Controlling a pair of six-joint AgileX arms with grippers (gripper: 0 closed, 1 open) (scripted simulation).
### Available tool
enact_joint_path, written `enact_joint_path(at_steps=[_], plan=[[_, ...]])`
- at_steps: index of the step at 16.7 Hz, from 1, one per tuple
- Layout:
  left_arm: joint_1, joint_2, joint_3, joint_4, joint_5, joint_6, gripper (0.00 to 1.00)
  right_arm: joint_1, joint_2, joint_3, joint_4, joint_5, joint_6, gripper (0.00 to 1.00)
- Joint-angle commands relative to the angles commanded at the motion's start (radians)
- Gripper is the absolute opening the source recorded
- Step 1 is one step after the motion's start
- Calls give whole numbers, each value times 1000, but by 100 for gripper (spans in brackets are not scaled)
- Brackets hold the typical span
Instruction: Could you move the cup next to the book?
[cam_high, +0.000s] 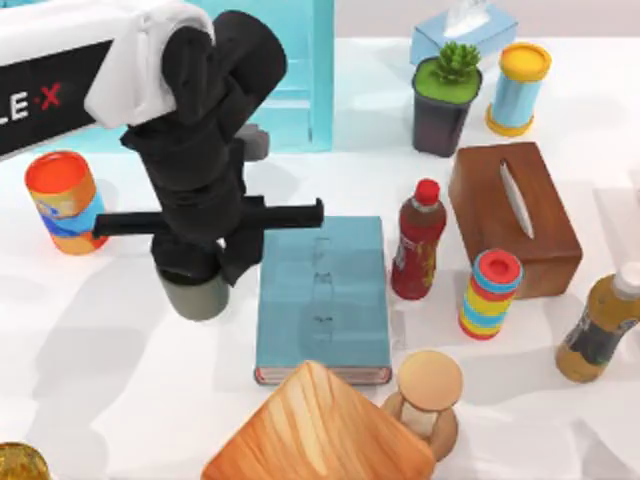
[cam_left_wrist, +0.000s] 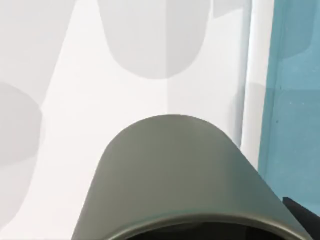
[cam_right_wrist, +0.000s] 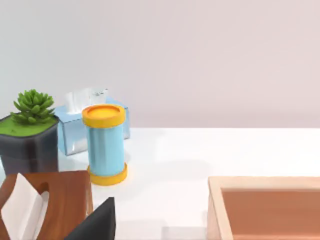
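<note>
Your left gripper (cam_high: 195, 268) sits directly over the small plain grey-beige tapered cup (cam_high: 196, 296); whether its fingers clamp it, you cannot tell. The cup is already just left of the large flat teal-blue hardcover book (cam_high: 322, 297), apart from it. What remains, seemingly, is letting go and lifting away.

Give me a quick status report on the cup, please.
Left gripper over cup, grip hidden. Cup at book's left edge, small gap. Nothing between them.

grey-beige cup (cam_high: 197, 297), teal-blue book (cam_high: 322, 295)
</note>
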Motion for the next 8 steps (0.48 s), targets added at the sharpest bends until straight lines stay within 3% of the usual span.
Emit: enact_joint_path(at_steps=[7,8], plan=[[6,10,-82,87,-3,6,0,0,0,0,0,0,0,100],[6,10,-82,87,-3,6,8,0,0,0,0,0,0,100]])
